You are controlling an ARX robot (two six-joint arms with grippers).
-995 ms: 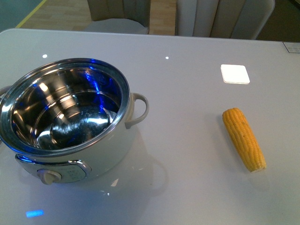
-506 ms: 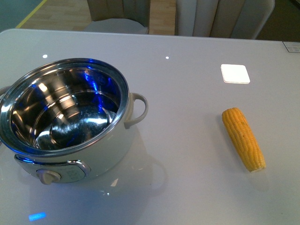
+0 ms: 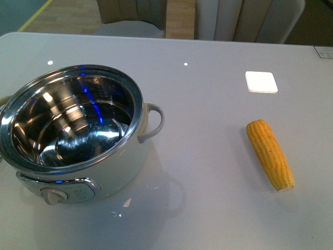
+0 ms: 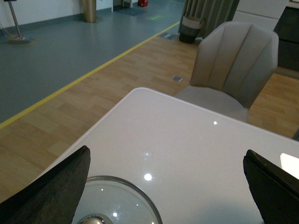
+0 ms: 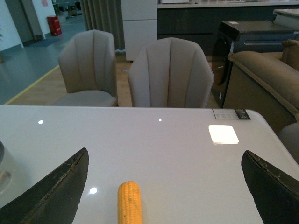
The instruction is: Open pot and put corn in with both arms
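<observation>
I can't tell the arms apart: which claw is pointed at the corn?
The right claw: the corn lies just ahead of it, in front of its open jaws. The left claw faces a glass lid instead.

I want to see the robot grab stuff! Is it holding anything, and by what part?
Nothing is held. The left gripper and right gripper both show jaws wide open and empty; the corn lies on the table.

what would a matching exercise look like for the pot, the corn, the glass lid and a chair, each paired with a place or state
Things:
1 pot
2 corn
3 glass lid
4 chair

Places or states:
a yellow, lying on the table
b beige, beyond the table's far edge
c uncovered, steel inside empty
d under the open left claw

Pairs: 1-c, 2-a, 3-d, 4-b
</observation>
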